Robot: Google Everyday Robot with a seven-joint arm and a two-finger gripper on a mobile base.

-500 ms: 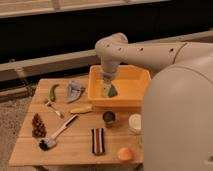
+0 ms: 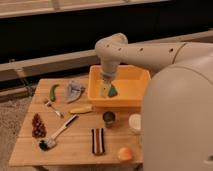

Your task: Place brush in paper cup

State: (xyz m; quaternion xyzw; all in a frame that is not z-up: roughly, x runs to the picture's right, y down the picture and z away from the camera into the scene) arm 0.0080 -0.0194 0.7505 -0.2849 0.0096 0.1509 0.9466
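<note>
Slim white-handled brush (image 2: pixel 59 131) with a dark bristled head lies flat at the front left of the wooden desk (image 2: pixel 75 155), well apart from the short round white paper cup (image 2: pixel 135 123) beside a shiny metal cup (image 2: pixel 109 118), gripper (image 2: pixel 106 87) above the yellow plastic bin (image 2: pixel 131 75), fingers apart.
</note>
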